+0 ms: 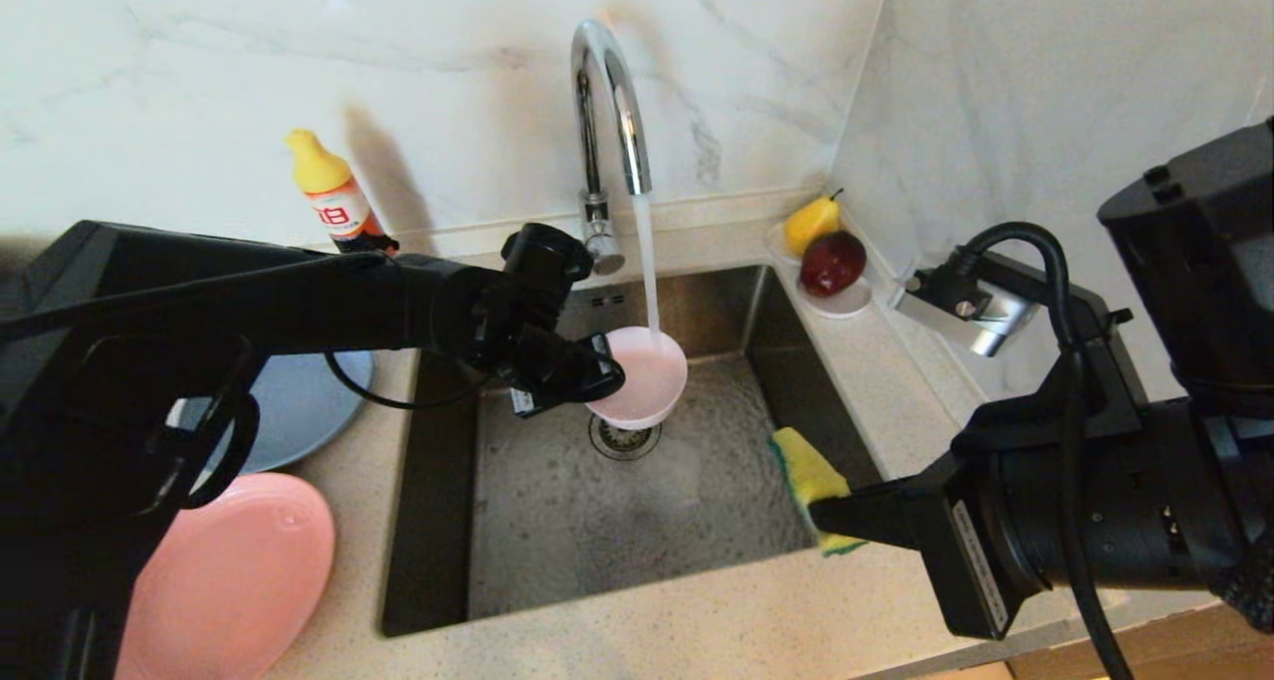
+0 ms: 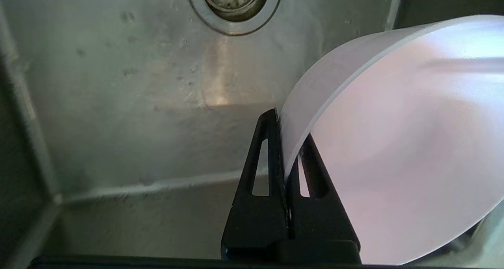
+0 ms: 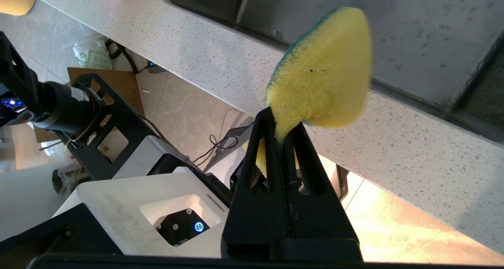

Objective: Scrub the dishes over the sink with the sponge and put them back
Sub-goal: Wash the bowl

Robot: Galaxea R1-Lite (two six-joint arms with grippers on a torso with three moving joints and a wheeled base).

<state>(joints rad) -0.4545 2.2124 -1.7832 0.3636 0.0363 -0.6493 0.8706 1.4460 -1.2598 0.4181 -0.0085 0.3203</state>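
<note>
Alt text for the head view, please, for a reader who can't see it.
The left gripper holds a pale pink bowl under the chrome tap's running water above the steel sink. The right gripper holds a yellow sponge at the sink's right edge.

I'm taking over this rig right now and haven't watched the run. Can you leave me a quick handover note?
Left claw: shut on the rim of the pink-white bowl, holding it tilted under the running tap, above the sink drain.
Right claw: shut on the sponge, at the sink's right front corner, apart from the bowl.
On the counter left of the sink: grey-blue plate and pink plate. No teal bowl is in view.
Done: bowl picked up and under water.
Left: scrub it with the sponge, put it back. Whether the plates are already washed cannot be told.
</note>
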